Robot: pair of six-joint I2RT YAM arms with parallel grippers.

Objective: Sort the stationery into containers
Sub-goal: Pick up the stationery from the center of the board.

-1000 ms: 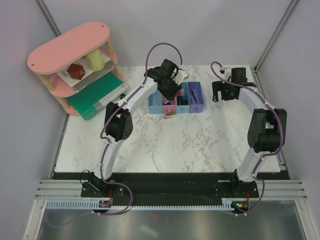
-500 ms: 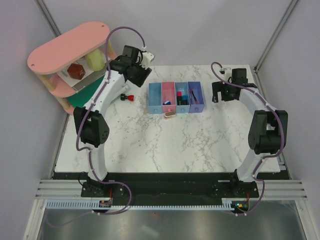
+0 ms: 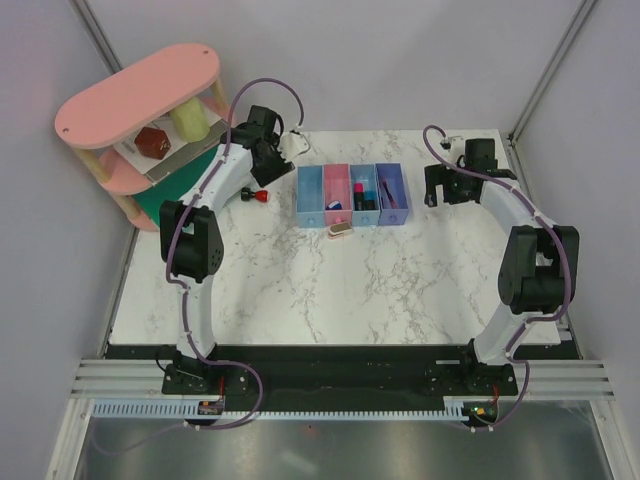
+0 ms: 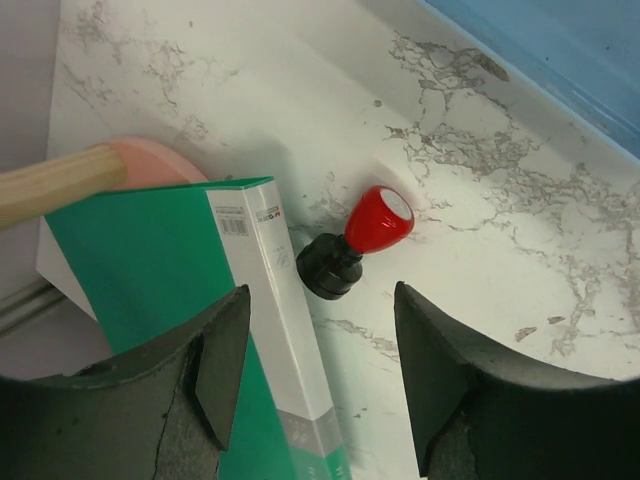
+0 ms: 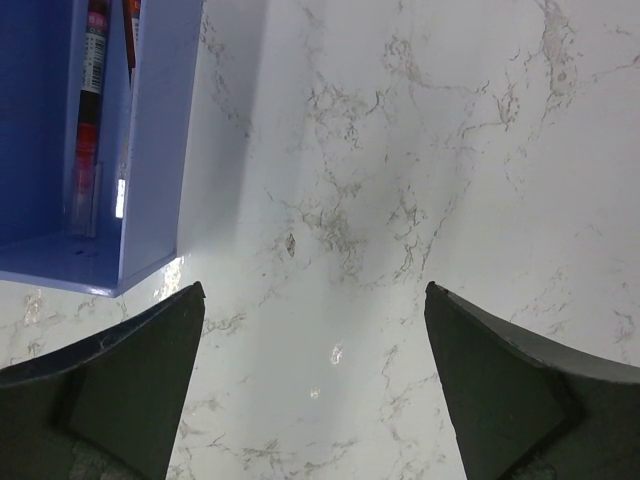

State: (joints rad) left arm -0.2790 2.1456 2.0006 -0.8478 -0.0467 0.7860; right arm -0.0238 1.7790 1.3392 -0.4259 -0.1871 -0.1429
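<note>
Left gripper (image 4: 320, 300), jaws released, hovers over red-handled stamp (image 4: 355, 245) beside green board (image 4: 150, 260); right gripper (image 5: 312, 292) gapes beside violet-blue bin (image 5: 155, 150).

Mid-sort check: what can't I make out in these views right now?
Top view: pieces inside the bins, too small to identify.
Right wrist view: violet bin and its pen, cut off by the frame's edges.
Left wrist view: light blue bin, only a sliver at the edge.
Top view: shelf lower tiers, partly covered by its top tier.

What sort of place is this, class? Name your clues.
Probably a robot lab test bench: left arm and right arm mounted at a marble-look table, sorting bins, plain walls around.
</note>
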